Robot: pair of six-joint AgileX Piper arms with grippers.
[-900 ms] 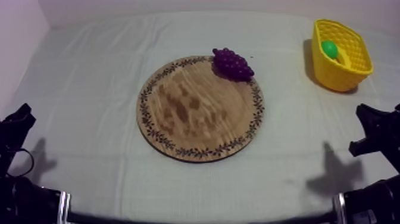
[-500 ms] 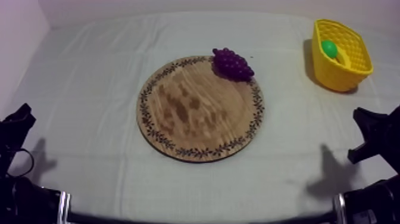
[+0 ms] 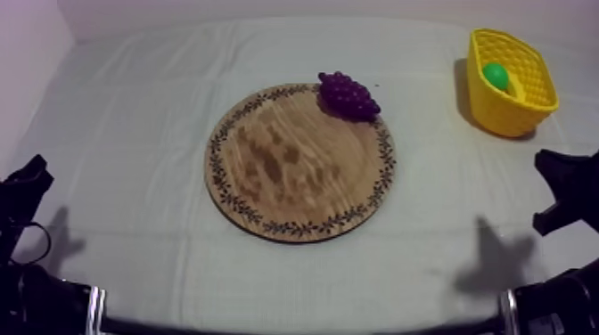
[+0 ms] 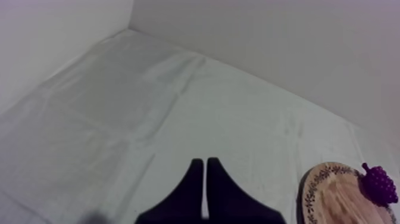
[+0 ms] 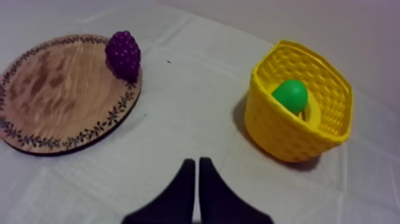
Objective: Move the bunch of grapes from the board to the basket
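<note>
Resting on board [image 3: 285,174] rim: grapes [image 3: 348,95]; basket [image 3: 510,116] well apart

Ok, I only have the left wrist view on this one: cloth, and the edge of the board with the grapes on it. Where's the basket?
Observer: The yellow basket stands at the far right corner, on the right arm's side, well apart from the board.
Operator: Is anything in it yet?
Observer: Yes, a green round toy lies inside; I cannot tell its kind.
Operator: And the other arm?
Observer: The right gripper has its fingers together on nothing, above the cloth on the near side of the basket.
</note>
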